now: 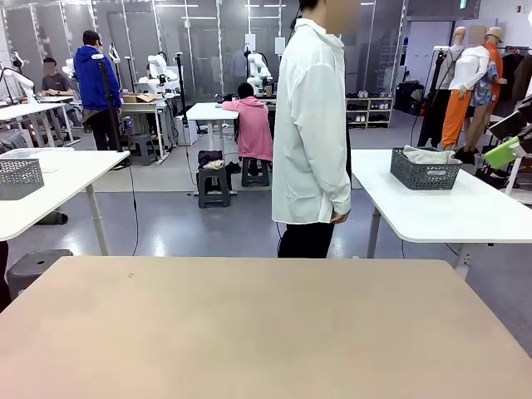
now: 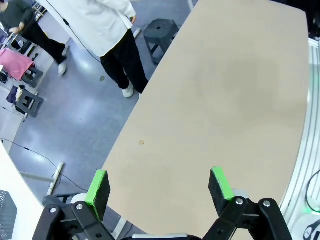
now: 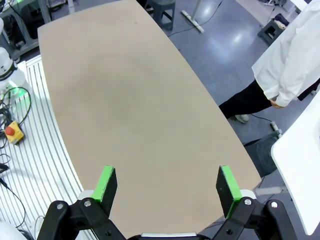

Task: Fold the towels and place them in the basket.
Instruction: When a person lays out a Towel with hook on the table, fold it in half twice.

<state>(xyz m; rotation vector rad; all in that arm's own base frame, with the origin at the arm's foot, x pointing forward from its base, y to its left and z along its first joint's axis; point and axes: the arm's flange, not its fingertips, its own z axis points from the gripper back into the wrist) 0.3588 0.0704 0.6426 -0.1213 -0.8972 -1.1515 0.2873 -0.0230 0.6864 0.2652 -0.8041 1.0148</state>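
My left gripper (image 2: pixel 159 181) hangs open above the bare beige table (image 2: pixel 225 100), with nothing between its green pads (image 2: pixel 98 186). Over the same table (image 3: pixel 125 100), my right gripper (image 3: pixel 166 179) is open and empty too. A dark grey lattice basket (image 1: pixel 425 170) stands on a white table behind and to the right of the person, off the beige table. Light blue-grey towels (image 1: pixel 428 155) are heaped inside it. A person in a white shirt (image 1: pixel 312 125) stands at the far edge of the beige table (image 1: pixel 266 332), arms down.
A second grey lattice basket (image 1: pixel 18 178) sits on a white table at the far left. A dark stool (image 1: pixel 33 268) stands by the beige table's far left corner. Other people work at tables farther back.
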